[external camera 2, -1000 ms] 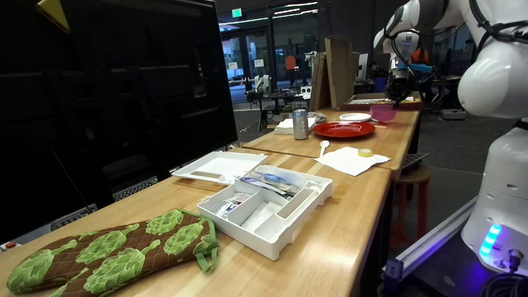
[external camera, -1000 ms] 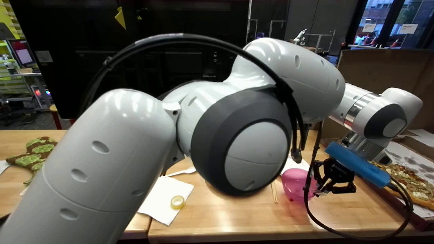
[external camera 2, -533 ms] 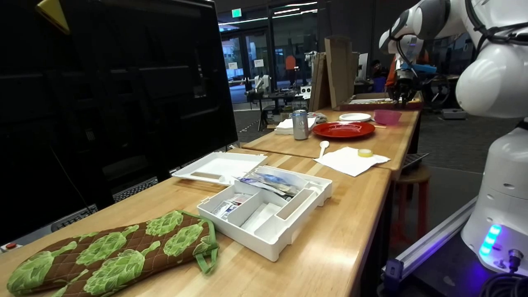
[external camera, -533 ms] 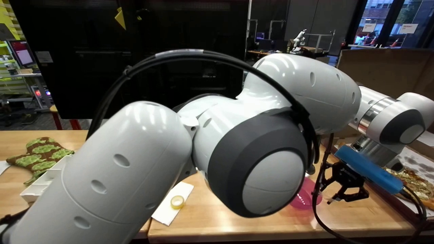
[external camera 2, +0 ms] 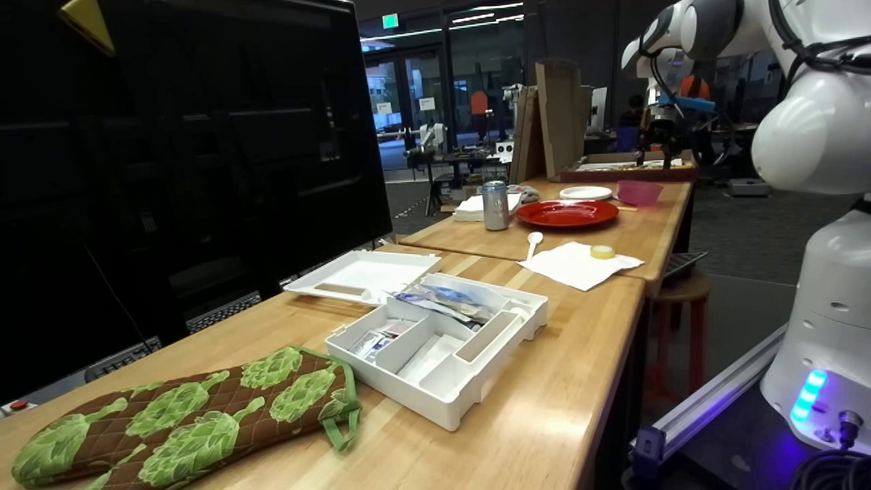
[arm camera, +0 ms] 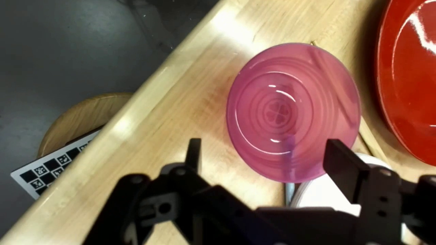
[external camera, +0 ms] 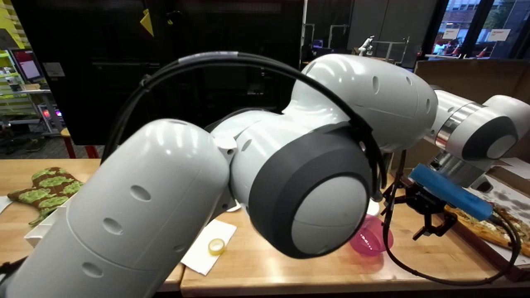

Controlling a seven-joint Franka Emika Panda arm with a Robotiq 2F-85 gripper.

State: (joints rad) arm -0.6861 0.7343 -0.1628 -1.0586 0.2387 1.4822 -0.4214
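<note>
One pink bowl (arm camera: 293, 109) stands on the table (arm camera: 184, 112). Higher than the bowl, the gripper (arm camera: 267, 153) hangs, jaws wide apart; near the bowl lies a red plate (arm camera: 414, 88).

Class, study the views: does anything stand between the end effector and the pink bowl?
Nothing visible does. In the wrist view, only one finger of the open end effector overlaps the pink bowl. A hanging cable crosses the bowl in an exterior view, but none shows over it from the wrist.

A wooden stool (external camera 2: 687, 291) stands on dark floor (external camera 2: 742, 241).
</note>
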